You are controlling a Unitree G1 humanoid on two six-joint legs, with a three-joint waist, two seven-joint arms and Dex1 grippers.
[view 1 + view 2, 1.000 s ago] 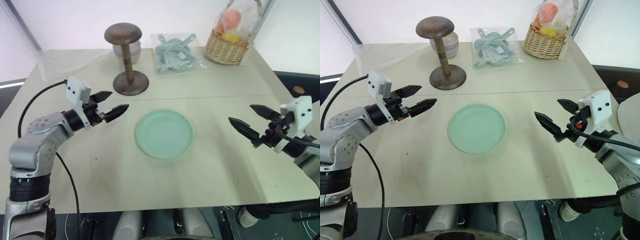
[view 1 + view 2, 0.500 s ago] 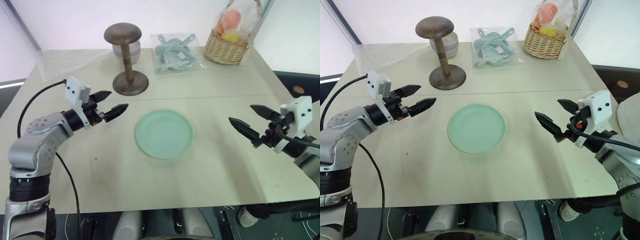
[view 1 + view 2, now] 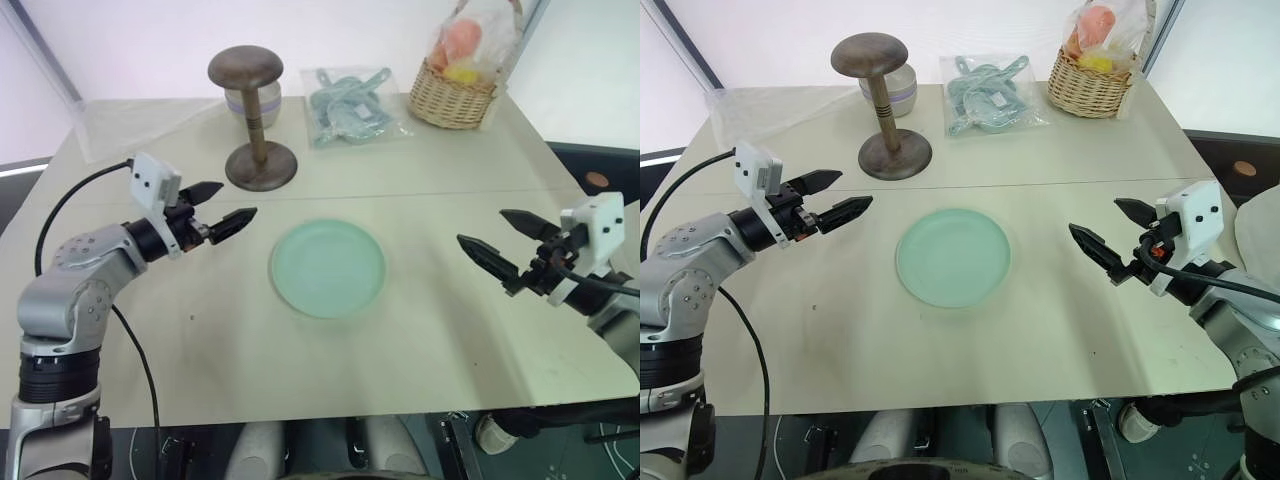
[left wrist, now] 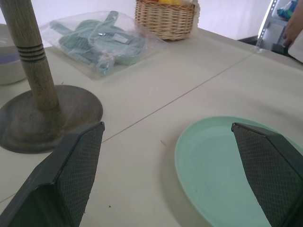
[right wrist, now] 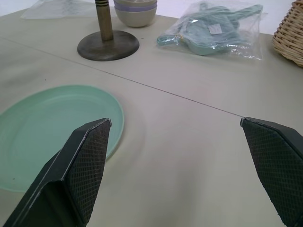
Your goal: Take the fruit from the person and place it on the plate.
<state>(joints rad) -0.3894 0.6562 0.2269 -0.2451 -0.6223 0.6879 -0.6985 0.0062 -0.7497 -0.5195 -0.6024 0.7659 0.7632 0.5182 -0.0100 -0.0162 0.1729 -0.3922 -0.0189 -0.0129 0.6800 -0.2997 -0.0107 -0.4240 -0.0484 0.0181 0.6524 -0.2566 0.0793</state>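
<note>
The step in hand looks like waiting for the handover, so both arms should hold level and wide until a fruit is offered, then take it gently around its middle. The left pincer [image 3: 218, 205] hovers above the desk [image 3: 400, 370], jaws apart and empty, with the plate [image 3: 328, 268] just beyond its tips, toward the right pincer. The right pincer [image 3: 505, 245] also stands apart and empty, the plate farther off ahead of its tips. No fruit is offered yet; wrapped ones sit in the basket [image 3: 455, 98], well beyond both pincers.

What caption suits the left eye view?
Two open grippers, left and right, flank an empty green plate on the table.
</note>
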